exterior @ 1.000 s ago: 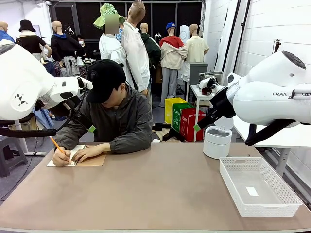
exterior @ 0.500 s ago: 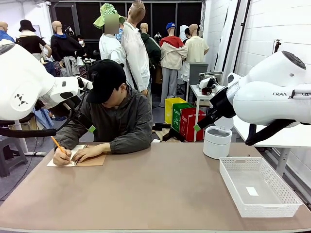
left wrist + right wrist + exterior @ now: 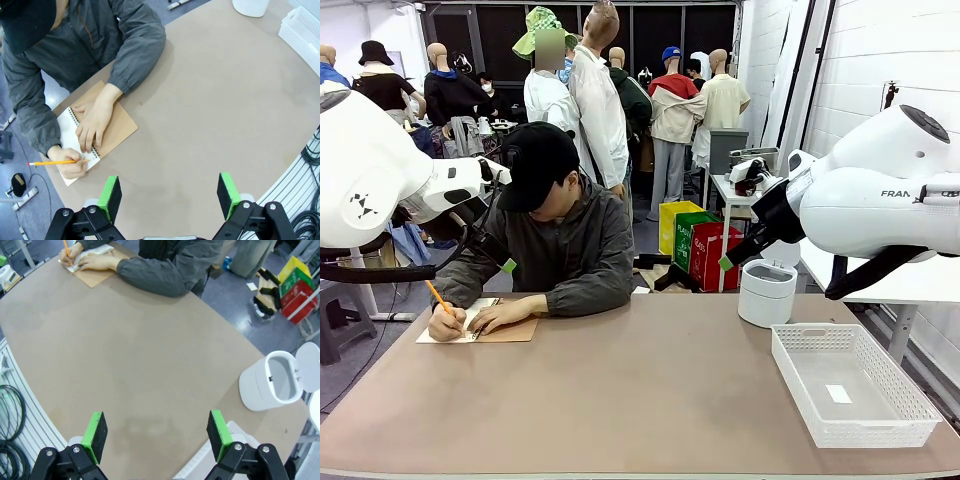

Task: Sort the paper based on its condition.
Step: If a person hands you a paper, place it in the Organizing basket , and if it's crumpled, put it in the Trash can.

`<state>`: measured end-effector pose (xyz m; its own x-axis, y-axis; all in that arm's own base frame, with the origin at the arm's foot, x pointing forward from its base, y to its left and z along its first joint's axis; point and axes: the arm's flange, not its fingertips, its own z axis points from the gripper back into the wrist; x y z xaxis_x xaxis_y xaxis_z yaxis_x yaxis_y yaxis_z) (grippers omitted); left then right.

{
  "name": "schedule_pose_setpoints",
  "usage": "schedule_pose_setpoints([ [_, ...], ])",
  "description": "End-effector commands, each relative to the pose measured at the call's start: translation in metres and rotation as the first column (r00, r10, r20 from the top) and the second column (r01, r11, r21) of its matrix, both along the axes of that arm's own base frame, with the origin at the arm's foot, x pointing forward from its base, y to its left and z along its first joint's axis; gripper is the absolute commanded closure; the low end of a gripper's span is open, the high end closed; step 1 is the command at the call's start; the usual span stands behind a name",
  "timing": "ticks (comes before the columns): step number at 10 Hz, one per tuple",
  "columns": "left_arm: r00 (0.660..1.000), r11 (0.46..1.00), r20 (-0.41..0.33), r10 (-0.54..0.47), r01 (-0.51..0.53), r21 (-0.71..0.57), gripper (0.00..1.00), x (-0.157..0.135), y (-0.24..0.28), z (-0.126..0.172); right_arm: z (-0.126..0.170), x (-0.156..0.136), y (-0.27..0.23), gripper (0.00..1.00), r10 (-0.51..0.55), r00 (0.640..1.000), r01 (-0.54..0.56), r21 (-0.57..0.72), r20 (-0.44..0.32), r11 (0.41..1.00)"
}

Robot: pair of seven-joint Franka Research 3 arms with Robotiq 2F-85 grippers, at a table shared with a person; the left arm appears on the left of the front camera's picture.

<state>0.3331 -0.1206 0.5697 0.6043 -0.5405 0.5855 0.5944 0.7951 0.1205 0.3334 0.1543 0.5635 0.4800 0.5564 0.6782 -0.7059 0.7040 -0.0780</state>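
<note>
Tabletop (image 3: 650, 400) is unchanged: the paper (image 3: 66, 123) at the notebook (image 3: 122, 127) is still being written on, so sorting is judged pending, left gripper (image 3: 169, 187) and right gripper (image 3: 156, 427) held wide open, empty.

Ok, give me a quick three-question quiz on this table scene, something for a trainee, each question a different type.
1. True or false: the lid of the white bin is shut.
2. What does the person's writing hand hold? A) pencil B) scissors C) marker pen
3. Fill in: the small white tag lies inside the ____.
Key: 1 false, the lid stands open; 2 A; 3 the basket.
</note>
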Motion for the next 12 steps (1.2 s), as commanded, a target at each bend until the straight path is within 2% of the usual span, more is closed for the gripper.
schedule_pose_setpoints([
  [1,1.0,1.0,0.0,0.002,-0.002,0.004,0.0,0.0001,0.0006,0.0006,0.0001,0.0002,0.0,0.0,0.003,1.0,-0.003,0.004,-0.002,1.0],
  [12,1.0,1.0,0.0,0.002,-0.002,0.004,0.0,0.0001,0.0006,0.0006,0.0001,0.0002,0.0,0.0,0.003,1.0,-0.003,0.004,-0.002,1.0],
])
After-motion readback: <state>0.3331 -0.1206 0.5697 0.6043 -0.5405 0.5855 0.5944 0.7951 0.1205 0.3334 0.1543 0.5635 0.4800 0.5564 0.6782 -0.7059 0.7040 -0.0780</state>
